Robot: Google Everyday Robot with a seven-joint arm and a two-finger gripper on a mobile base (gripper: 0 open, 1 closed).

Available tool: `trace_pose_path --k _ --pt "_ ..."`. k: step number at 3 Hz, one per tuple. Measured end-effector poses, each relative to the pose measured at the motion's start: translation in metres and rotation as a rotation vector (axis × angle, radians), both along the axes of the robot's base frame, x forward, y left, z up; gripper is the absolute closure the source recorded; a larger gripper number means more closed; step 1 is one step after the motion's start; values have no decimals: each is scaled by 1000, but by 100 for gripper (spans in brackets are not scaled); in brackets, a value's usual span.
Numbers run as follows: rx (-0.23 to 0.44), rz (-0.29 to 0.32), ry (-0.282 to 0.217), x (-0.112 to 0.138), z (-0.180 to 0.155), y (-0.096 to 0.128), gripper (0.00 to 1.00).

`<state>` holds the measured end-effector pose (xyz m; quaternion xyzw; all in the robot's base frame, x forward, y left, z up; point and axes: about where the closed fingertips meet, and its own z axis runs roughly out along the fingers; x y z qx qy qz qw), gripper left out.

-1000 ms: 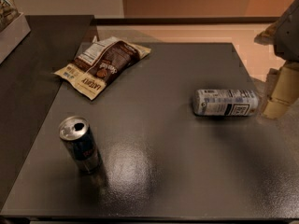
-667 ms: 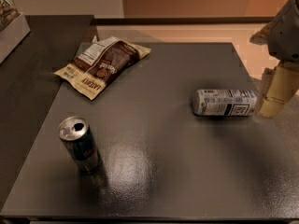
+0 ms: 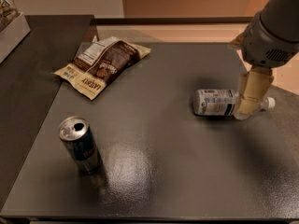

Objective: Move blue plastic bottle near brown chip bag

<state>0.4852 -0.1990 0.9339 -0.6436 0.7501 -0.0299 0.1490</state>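
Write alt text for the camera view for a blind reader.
The gripper hangs at the cap end of a blue plastic bottle lying on the dark table, right. A brown chip bag lies back left; a can stands front left.

gripper [image 3: 247,110] over bottle [image 3: 216,102] at right, chip bag [image 3: 103,62] back-left — can [image 3: 79,144] front-left

brown chip bag [image 3: 105,62] — label print unreadable | blue plastic bottle [image 3: 215,101] — label unreadable | pincer [image 3: 247,107] at bottle's cap end
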Motion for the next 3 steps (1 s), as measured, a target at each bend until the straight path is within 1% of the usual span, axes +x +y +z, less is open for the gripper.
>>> trace_pose_path --k 1,2,3 --pt "-20 31 40 11 -25 6 0" --pt "-57 48 90 15 -46 7 0" --pt "-83 49 129 15 -62 4 0"
